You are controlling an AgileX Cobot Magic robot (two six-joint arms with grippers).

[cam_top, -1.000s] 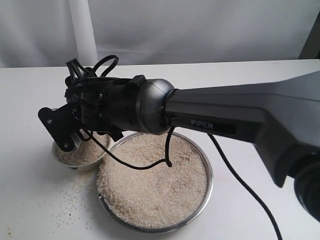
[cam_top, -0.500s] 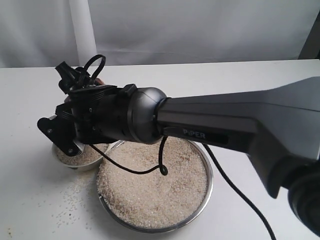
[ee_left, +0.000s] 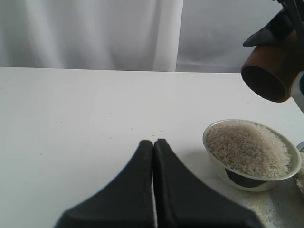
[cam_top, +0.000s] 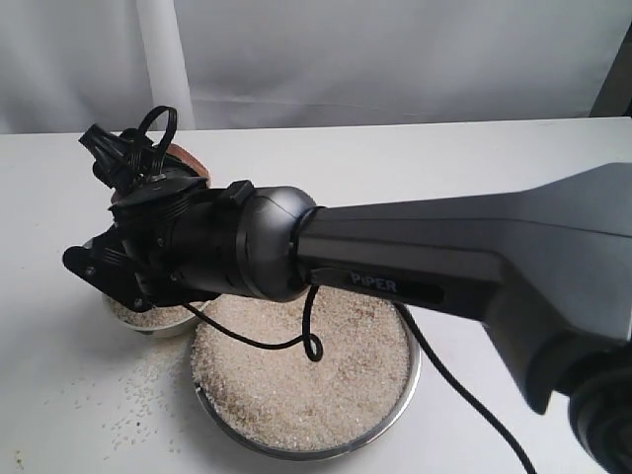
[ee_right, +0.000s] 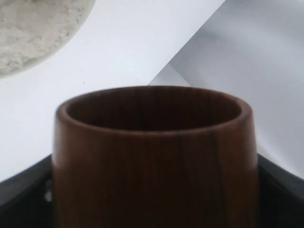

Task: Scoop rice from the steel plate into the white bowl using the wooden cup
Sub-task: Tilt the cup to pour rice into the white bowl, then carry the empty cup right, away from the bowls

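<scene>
The wooden cup (cam_top: 184,157) (ee_left: 270,71) (ee_right: 152,156) hangs tilted above the white bowl (cam_top: 148,321) (ee_left: 247,178), its dark mouth turned down and sideways. No grains show in the part of its inside I can see. My right gripper (ee_right: 152,190) is shut on the cup, dark fingers (ee_right: 21,187) flanking it. The bowl is heaped with rice (ee_left: 247,147). The steel plate (cam_top: 413,346) beside it holds a broad bed of rice (cam_top: 306,385). My left gripper (ee_left: 153,142) is shut and holds nothing, well above the table away from the bowl.
Loose grains (cam_top: 128,405) lie scattered on the white table in front of the bowl. A black cable (cam_top: 306,346) dangles from the right arm (cam_top: 444,257) over the plate. A white curtain (cam_top: 395,49) closes the back.
The right wrist has swung left and rolled over the bowl. The cup, hidden behind the wrist a second ago, now shows above it.
</scene>
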